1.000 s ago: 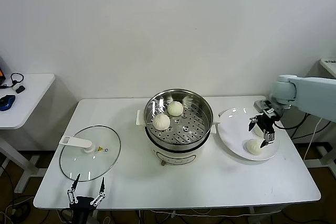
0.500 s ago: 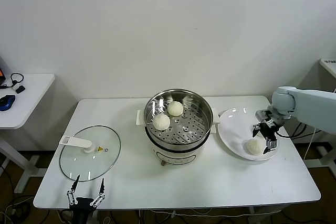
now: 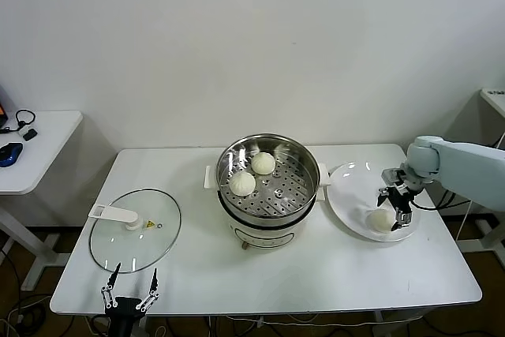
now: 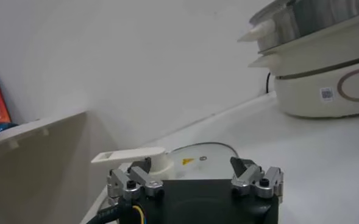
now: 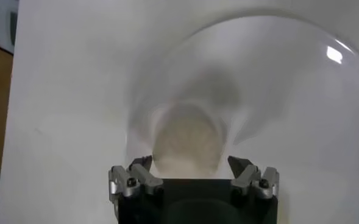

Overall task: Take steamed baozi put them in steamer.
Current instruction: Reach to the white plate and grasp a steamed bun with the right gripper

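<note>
Over the white plate [image 3: 351,195], right gripper [image 3: 398,209] hangs jaws spread around a baozi [image 3: 381,220]; left gripper [image 3: 129,288] parked low, fingers apart.

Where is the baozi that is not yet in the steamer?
In the head view it lies on the white plate, right of the steamer: baozi, directly under the open right pincer.

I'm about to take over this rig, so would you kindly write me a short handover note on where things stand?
Right gripper: open, over the bun on the white plate, not gripping it.
Left gripper: open, idle at the table's near edge by the glass lid.
Done: two baozi sit in the steamer.
Left: grasp the plate's bun and move it into the steamer.
</note>
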### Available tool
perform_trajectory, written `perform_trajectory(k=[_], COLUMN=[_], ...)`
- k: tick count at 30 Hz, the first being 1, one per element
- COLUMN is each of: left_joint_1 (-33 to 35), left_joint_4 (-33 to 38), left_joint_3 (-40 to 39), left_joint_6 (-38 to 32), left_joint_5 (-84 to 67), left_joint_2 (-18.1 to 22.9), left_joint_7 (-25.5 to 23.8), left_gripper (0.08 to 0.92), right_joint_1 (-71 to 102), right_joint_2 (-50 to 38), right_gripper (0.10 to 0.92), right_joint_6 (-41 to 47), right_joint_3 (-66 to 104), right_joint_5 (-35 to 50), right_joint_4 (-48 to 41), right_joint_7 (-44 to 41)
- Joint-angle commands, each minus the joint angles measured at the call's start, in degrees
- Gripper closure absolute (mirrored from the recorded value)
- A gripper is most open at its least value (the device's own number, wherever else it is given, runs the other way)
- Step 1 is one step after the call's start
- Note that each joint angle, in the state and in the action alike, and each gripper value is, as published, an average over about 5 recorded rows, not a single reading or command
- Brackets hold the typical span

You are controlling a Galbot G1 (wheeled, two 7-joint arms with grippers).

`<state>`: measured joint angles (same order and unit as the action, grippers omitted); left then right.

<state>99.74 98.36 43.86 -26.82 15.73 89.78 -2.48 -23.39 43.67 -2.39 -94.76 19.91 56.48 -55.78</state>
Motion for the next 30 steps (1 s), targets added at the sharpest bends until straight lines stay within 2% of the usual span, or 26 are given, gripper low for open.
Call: perform_trajectory(k=[1, 8, 16, 21, 30], left_joint_1=[0.18, 0.18, 0.27, 0.34, 0.19], left_joint_4=[0.18, 0.29, 0.38, 0.55, 0.6], left_joint_3=[0.12, 0.11, 0.17, 0.27, 0.3], left_joint_6=[0.02, 0.04, 0.01, -0.05, -0.01], left_joint_5=[0.03, 0.04, 0.13, 0.11, 0.18], left_joint_2=[-0.07, -0.03, 0.02, 0.07, 0.05], left_joint_7=[-0.01, -0.01, 0.01, 0.03, 0.05], left_gripper=[0.177, 0.177, 0.177, 0.177, 0.177], right_joint_1=[1.45, 1.14, 0.63, -0.01, -14.15], right_joint_2=[0.24, -0.16, -0.56, -0.98, -1.21], right_gripper=[0.203, 0.22, 0.342, 0.381, 0.4], right_joint_6=[0.09, 0.12, 0.06, -0.08, -5.2], right_joint_3=[1.95, 1.47, 1.63, 2.07, -7.11], right_joint_5=[-0.55, -0.69, -0.64, -0.63, -0.77], right_joint_4=[-0.46, 0.03, 0.27, 0.8, 8.83], right_joint_7=[-0.14, -0.78, -1.02, -1.21, -3.06])
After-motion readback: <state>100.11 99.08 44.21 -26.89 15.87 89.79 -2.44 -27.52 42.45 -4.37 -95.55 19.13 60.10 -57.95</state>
